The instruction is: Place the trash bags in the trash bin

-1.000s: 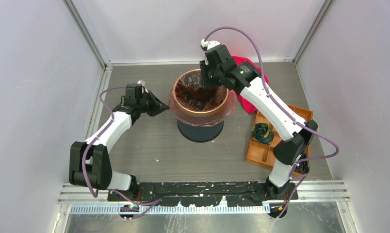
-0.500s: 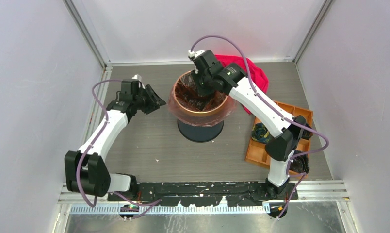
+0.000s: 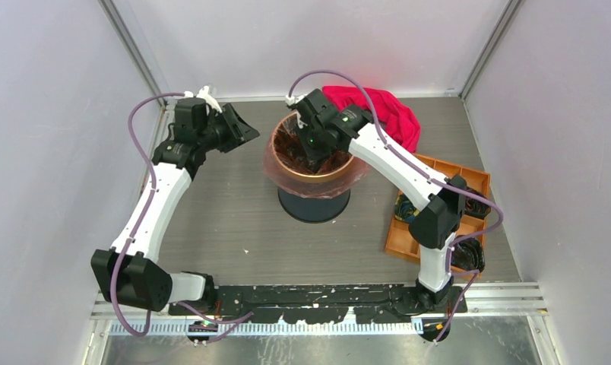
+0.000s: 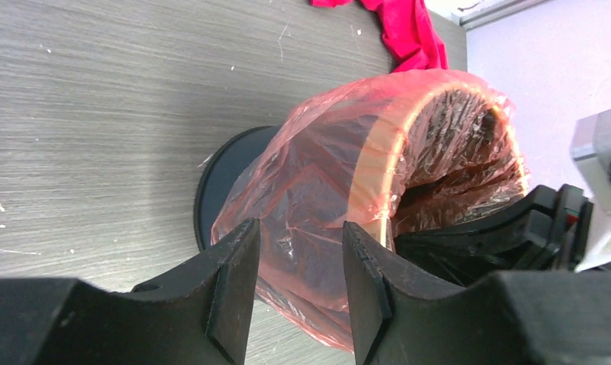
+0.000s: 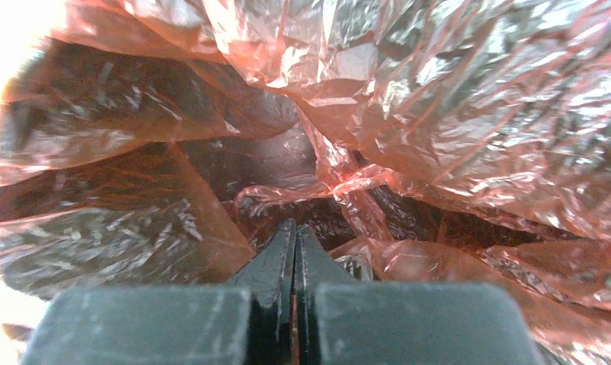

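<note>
top view: trash bin (image 3: 314, 204) mid-table (image 3: 234, 228); trash bag (image 3: 274, 166) lines it, film folded out over the rim. task judged nearly done, only tucking left. right pincer (image 3: 315, 156) down inside the bin; left pincer (image 3: 240, 129) far left, apart.
left wrist: left pincer half-wide, empty; bag pink, wrinkled, glossy.
right wrist: right pincer closed inside the bag; pinched film not discernible.

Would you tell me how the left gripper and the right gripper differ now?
The left gripper is open; the right gripper is shut. The left gripper hangs outside the trash bin, empty; the right gripper reaches down inside the trash bag lining it. Both are black.
</note>
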You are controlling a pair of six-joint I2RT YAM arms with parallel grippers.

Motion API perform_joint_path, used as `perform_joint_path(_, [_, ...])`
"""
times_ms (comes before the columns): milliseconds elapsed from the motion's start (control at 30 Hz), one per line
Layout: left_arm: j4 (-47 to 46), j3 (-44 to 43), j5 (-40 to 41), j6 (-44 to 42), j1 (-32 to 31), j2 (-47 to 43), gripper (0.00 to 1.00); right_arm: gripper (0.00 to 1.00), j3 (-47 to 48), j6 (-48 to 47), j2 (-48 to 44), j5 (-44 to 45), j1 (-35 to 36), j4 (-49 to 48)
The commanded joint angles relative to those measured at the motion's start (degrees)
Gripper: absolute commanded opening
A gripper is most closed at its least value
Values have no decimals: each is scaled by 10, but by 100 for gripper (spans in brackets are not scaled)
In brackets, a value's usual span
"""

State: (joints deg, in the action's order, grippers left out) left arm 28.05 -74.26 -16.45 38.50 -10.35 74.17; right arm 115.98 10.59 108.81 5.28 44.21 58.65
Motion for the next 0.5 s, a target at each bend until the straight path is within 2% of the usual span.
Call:
perform_joint_path(0, [-14, -13, -27, -2, -4, 21, 45, 2, -25, -41, 2, -6, 4, -13])
perform_joint_path(467, [-67, -4, -42, 34, -27, 95, 43, 1, -122, -80, -18, -13, 4, -41])
